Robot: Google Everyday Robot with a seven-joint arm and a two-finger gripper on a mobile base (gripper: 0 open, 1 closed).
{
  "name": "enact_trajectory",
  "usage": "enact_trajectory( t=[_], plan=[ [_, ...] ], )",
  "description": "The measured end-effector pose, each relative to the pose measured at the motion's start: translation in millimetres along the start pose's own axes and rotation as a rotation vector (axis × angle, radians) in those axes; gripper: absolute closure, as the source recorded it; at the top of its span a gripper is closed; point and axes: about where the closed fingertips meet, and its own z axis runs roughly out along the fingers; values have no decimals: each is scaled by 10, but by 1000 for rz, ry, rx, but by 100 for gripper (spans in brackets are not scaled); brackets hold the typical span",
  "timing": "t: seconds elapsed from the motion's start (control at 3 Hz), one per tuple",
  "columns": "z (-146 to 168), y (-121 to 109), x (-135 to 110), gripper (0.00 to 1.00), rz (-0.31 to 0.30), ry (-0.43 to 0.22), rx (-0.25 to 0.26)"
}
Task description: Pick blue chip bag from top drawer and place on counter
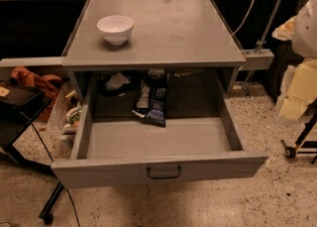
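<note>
The blue chip bag (152, 103) lies in the open top drawer (198, 141), at its far middle. A white bowl (115, 28) stands far left on the table (178, 28). The claw is out of sight; I cannot tell its state

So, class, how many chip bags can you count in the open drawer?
1: the blue chip bag lies mid-back in the top drawer. Dim items behind it may hide more. The robot's hand is out of view.
</note>
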Motion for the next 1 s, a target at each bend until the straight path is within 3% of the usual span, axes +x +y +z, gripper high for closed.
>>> enact_trajectory(
  t=[0.33,0.67,1.0],
  plan=[
    [1,0,-1,0,0,0,0],
    [254,-36,-177,0,101,-66,-28],
    [787,-36,-675,0,284,-218,-94]
  ],
)
